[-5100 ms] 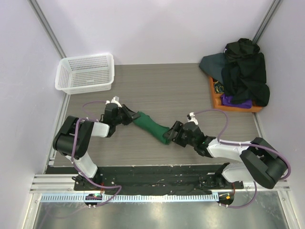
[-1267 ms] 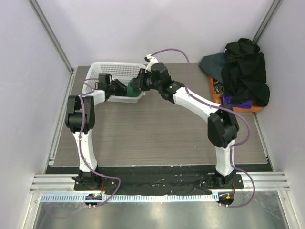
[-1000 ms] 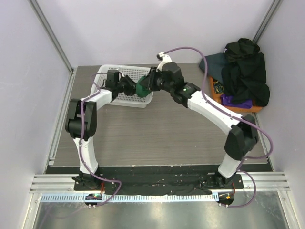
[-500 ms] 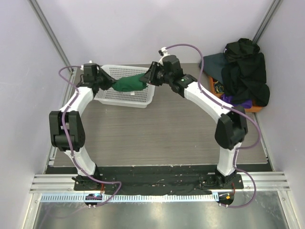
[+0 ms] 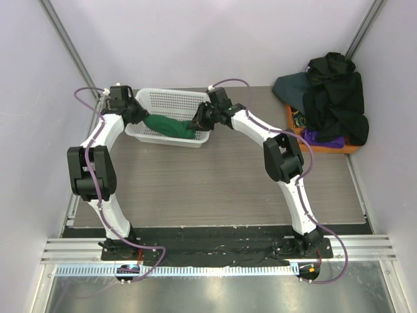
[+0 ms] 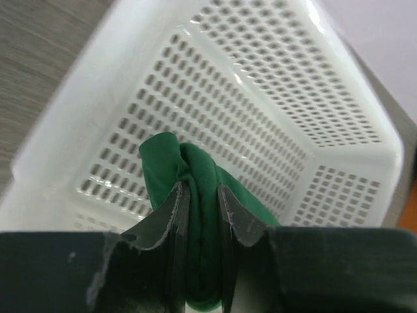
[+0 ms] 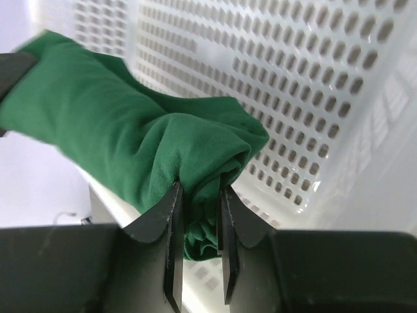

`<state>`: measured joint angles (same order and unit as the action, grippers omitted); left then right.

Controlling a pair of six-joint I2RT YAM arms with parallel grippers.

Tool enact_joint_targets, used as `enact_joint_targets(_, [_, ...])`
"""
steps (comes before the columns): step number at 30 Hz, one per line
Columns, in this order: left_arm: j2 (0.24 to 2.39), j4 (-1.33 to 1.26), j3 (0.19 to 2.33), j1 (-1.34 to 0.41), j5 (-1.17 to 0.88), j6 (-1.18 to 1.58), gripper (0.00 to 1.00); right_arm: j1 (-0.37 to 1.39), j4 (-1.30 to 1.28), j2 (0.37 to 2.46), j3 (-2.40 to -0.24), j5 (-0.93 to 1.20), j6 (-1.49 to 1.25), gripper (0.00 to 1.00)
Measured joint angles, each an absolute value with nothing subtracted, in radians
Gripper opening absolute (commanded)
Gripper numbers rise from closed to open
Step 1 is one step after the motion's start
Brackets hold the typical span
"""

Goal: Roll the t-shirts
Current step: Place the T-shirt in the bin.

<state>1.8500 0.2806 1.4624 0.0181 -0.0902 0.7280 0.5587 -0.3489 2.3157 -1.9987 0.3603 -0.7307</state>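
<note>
Left claw (image 5: 135, 117) and right claw (image 5: 195, 122) have carried the rolled green t-shirt (image 5: 168, 127) from the middle of the surface (image 5: 215, 182) to the white basket (image 5: 171, 98) at the back, just left of centre, each pinching one end low over it; releasing unevenly could let the roll spring loose.

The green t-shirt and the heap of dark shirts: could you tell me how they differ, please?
The green t-shirt is rolled into a log; the dark shirts lie heaped loose. The green t-shirt is held at the white basket in both arms' jaws; the dark shirts sit untouched on the orange tray. Both are soft cloth.
</note>
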Motion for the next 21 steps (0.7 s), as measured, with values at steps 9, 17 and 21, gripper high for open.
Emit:
enact_joint_targets(9, [1.89, 0.426, 1.536, 0.023, -0.086, 0.663, 0.0, 0.586, -0.467, 2.348, -2.061, 0.355, -0.724, 0.01])
enact_joint_targets(17, [1.892, 0.492, 1.536, 0.023, -0.088, 0.635, 0.01, 0.621, -0.564, 2.348, -2.094, 0.27, -0.679, 0.01])
enact_joint_targets(21, [1.897, 0.52, 1.536, 0.007, -0.075, 0.616, 0.03, 0.641, -0.644, 2.348, -2.139, 0.23, -0.654, 0.01])
